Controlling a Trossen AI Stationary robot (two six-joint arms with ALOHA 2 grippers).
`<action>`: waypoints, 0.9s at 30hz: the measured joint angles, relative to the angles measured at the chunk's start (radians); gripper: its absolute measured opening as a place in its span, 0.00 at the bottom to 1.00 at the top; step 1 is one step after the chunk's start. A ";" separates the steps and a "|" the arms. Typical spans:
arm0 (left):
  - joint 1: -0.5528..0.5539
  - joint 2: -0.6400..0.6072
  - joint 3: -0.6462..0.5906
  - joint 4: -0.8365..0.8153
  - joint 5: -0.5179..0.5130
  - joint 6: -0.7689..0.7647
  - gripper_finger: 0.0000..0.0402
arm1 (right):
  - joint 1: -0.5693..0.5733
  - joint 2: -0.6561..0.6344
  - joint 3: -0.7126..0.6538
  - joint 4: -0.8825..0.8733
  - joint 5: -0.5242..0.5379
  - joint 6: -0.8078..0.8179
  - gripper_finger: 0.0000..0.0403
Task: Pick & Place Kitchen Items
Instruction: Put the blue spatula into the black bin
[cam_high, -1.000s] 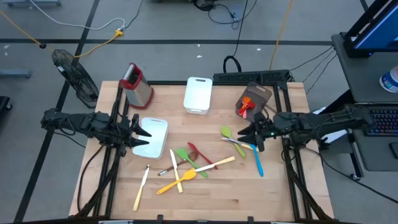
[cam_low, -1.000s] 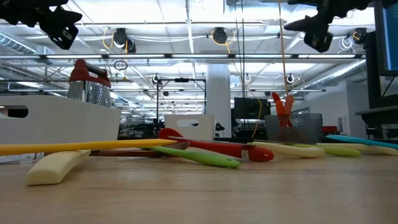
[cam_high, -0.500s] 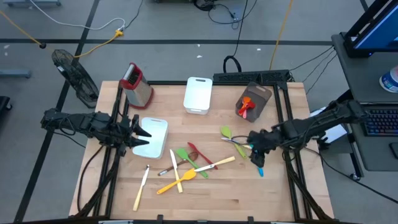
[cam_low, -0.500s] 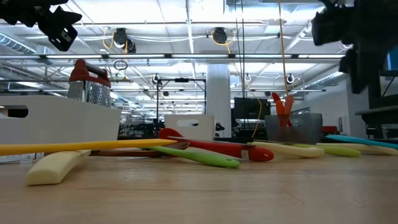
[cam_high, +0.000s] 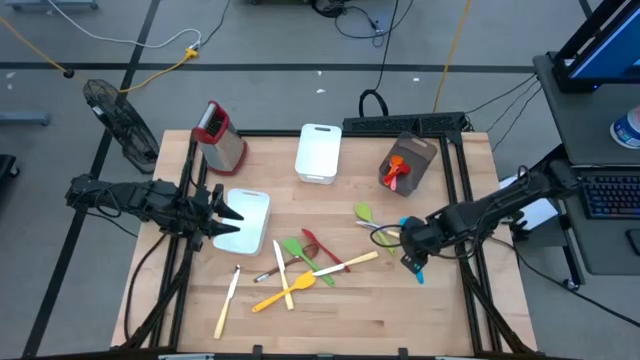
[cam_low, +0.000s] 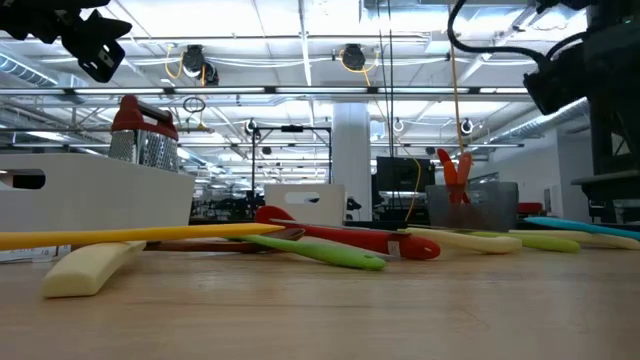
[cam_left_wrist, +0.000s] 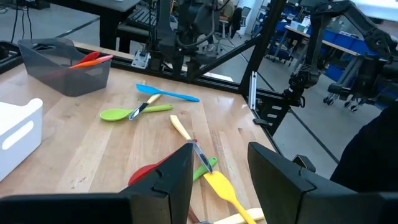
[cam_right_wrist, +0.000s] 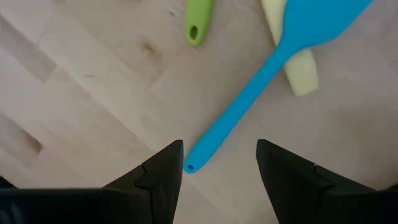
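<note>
My right gripper is open and points down at the table. Its fingers stand on either side of the handle end of a blue spatula and touch nothing. In the high view it is at the table's right. Next to the spatula lie a cream knife and a green spoon. At mid-table lie a yellow spatula, a wooden spoon, a red spoon, a green spatula and a cream knife. My left gripper waits open over a white tray.
A grey bin with orange and red utensils stands at the far right. A white bin is at far centre and a metal grater with a red top at far left. Bare wood lies along the near edge.
My right gripper has moved toward the table's near edge and down. It has tipped from level to pointing down and now hangs over the blue spatula's handle. The utensils have stayed where they were.
</note>
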 joint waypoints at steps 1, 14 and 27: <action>0.000 0.000 0.000 0.000 0.000 0.000 0.39 | 0.000 0.007 0.000 -0.003 -0.001 0.013 0.49; 0.000 0.000 0.000 -0.002 0.001 0.008 0.39 | 0.000 0.128 0.000 0.037 0.006 0.166 0.49; 0.000 0.000 0.000 -0.002 0.001 0.007 0.39 | 0.000 0.279 -0.001 0.030 0.057 0.231 0.49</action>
